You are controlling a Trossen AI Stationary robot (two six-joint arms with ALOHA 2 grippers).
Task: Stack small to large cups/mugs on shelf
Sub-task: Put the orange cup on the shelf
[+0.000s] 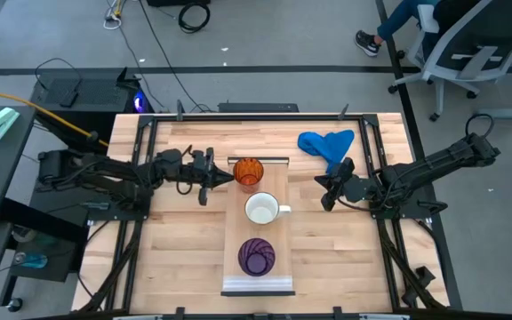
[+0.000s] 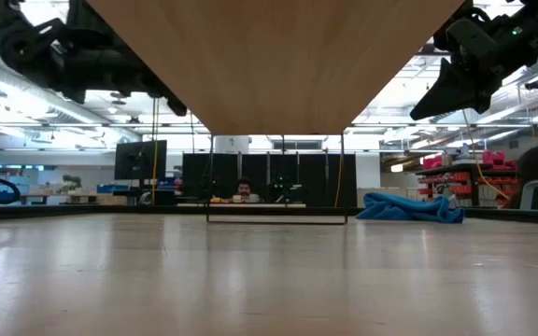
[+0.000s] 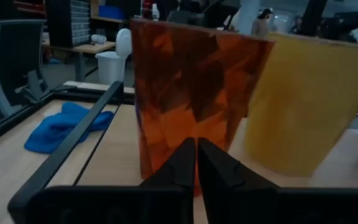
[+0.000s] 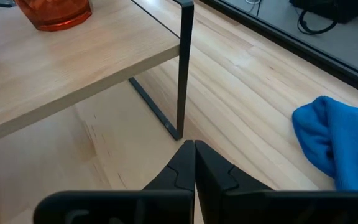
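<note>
Three cups in row on shelf (image 1: 259,283): orange cup (image 1: 248,172) at far end, white mug (image 1: 262,210) mid, purple cup (image 1: 256,256) near end. Left gripper (image 1: 220,177) pinched closed, empty, beside orange cup. Right gripper (image 1: 327,197) closed, empty, off shelf's right edge. Advice: open left fingers wide before gripping; approach level, avoid tipping.

I've got a blue cloth (image 1: 327,146) bunched up on the wooden surface (image 1: 176,249), near its far right corner. Past that edge an office chair (image 1: 469,53) stands on the grey floor, with a person's shoe (image 1: 368,42) beside it. Black cables (image 1: 163,40) trail across the floor, and a person (image 2: 244,190) sits far behind in the low view.
</note>
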